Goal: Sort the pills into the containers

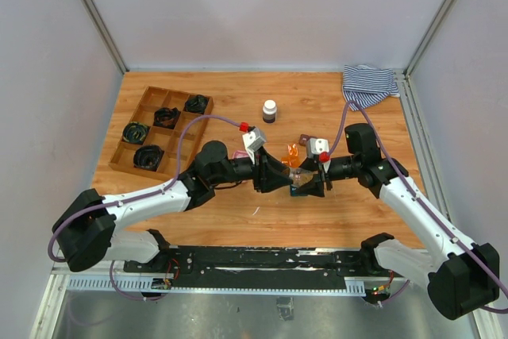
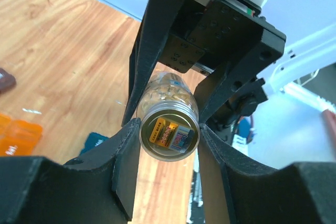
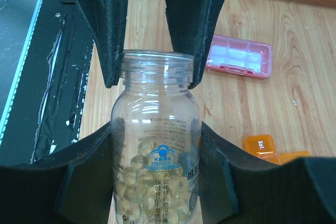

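A clear pill bottle with pale yellow pills hangs above the table's middle, held from both ends. My right gripper is shut around its body. My left gripper is shut on its threaded neck, whose mouth faces the left wrist camera with no cap on it. In the top view both grippers meet at the bottle. The containers lie on the wood below: a pink case, an orange one, a teal one and a brown one.
A wooden compartment tray with black coils sits at the far left. A small dark bottle with a white cap stands behind the grippers. A striped cloth lies in the far right corner. A black rail runs along the near edge.
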### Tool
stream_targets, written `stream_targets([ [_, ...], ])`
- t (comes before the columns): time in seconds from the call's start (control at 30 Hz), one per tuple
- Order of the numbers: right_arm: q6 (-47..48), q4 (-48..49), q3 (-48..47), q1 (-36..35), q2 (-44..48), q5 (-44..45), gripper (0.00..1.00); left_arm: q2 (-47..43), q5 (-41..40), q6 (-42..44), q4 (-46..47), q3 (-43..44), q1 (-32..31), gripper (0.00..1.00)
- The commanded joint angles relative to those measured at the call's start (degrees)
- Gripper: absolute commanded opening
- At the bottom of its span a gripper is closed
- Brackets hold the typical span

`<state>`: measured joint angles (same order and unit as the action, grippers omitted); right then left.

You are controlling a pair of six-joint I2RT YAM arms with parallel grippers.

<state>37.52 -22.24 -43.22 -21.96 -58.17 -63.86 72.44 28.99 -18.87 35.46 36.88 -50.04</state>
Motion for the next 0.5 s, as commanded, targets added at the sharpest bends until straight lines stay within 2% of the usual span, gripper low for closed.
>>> stream_targets([
  [0.0, 0.5, 0.5, -0.9, -0.3, 0.8, -1.5, 0.01, -1.6, -5.1, -17.7, 2.3, 0.4, -0.2, 0.00],
  [0.2, 0.5, 0.4, -0.9, -0.3, 0.7, -1.4, 0.01, -6.1, -20.1, -24.9, -1.0, -1.4, -3.6, 0.00],
  [0.47, 0.5, 0.5, -0.9, -0.3, 0.6, -1.3, 0.01, -8.6, -25.1, -29.6, -5.2, -0.3, -3.8, 0.01],
])
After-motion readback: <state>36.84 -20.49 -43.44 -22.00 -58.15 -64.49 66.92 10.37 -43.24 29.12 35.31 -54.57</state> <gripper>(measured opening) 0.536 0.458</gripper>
